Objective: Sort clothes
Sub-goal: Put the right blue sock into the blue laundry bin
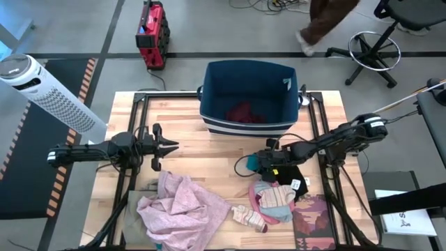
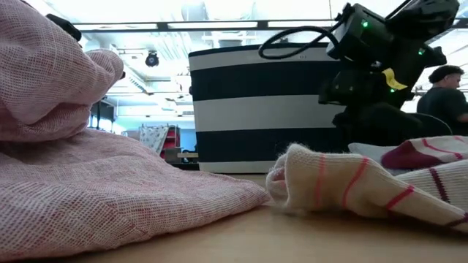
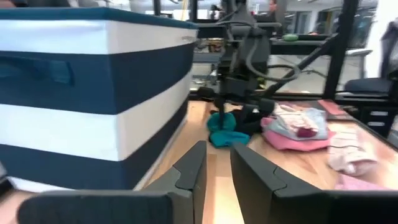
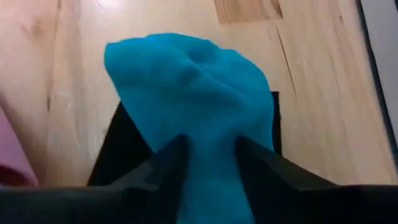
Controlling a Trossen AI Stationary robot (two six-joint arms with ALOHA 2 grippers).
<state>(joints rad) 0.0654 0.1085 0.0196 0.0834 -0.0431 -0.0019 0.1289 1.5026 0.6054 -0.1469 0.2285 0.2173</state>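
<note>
Where the teal piece (image 4: 193, 99) lies on the table (image 1: 209, 150), just near of the navy striped bin (image 1: 247, 94), the right gripper (image 4: 208, 155) is still closing on its fabric with narrowed fingers. Left gripper (image 1: 167, 146), nearly closed and empty, hovers far left, beyond the pale pink garment (image 1: 182, 206).

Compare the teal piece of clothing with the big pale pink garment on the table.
The teal piece is small and plain; the pale pink garment is large, with a visible open weave. The teal piece sits between the right end effector fingers; the pink garment lies untouched in a rumpled heap. Both are soft fabric, still outside the striped bin.
</note>
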